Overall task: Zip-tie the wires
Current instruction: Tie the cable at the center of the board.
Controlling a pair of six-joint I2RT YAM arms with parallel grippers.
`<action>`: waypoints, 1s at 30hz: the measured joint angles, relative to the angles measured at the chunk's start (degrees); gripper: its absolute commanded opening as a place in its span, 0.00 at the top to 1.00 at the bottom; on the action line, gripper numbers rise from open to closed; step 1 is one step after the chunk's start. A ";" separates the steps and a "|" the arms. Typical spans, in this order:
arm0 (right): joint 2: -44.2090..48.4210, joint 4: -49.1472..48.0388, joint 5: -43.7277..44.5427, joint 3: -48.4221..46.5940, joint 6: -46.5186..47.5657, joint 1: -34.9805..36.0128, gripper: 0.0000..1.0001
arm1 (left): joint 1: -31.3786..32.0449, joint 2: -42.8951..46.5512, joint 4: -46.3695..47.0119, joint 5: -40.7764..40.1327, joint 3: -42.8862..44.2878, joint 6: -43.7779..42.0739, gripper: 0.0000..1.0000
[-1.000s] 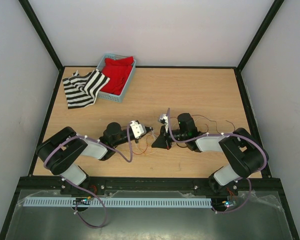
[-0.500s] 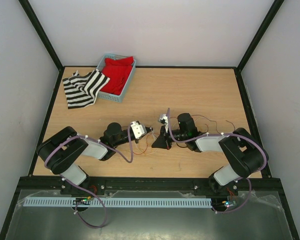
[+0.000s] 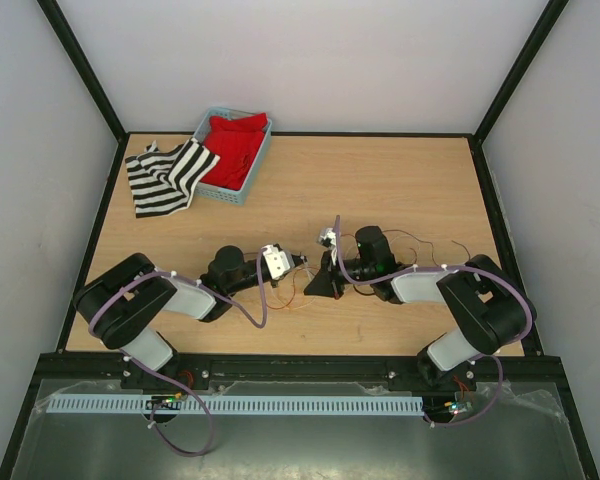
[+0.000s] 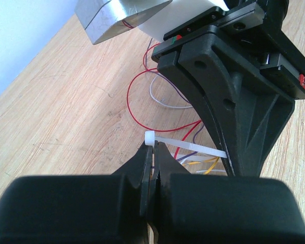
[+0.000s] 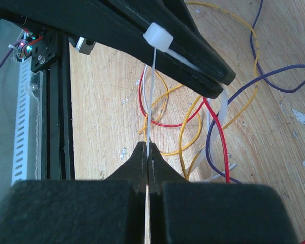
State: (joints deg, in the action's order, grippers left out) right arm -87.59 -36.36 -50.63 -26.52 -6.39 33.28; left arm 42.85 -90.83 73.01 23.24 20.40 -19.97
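Note:
A thin whitish zip tie (image 4: 193,147) is stretched between my two grippers at the table's middle front. My left gripper (image 4: 154,148) is shut on it just behind its square head (image 4: 150,138). My right gripper (image 5: 147,150) is shut on the strip's tail (image 5: 150,101), and the head (image 5: 158,36) rests against the left fingers (image 5: 142,20). The wires (image 5: 218,127), red, yellow and purple strands in loose loops, lie on the wood under and beyond the tie. They also show in the left wrist view (image 4: 142,101). In the top view the left gripper (image 3: 302,265) and right gripper (image 3: 315,285) meet tip to tip.
A blue basket (image 3: 225,193) with a red cloth (image 3: 235,145) stands at the back left, and a black-and-white striped cloth (image 3: 165,177) lies beside it. More thin wire strands (image 3: 420,240) trail to the right behind the right arm. The black frame rail (image 5: 56,101) runs along the near table edge.

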 measured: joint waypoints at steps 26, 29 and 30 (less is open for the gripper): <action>-0.35 0.04 -1.18 0.00 -0.07 -0.66 1.00 | 0.66 0.00 0.98 -0.39 -0.26 -1.11 1.00; -0.35 0.04 -1.20 0.00 -0.07 -0.66 1.00 | 0.66 0.00 1.01 -0.39 -0.26 -1.22 1.00; -0.35 0.04 -1.20 0.00 -0.07 -0.66 1.00 | 0.66 0.00 1.01 -0.39 -0.26 -1.27 1.00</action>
State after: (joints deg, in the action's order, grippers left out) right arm -87.94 -36.32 -51.83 -26.52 -6.46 32.62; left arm 43.51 -90.83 74.02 22.85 20.14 -21.23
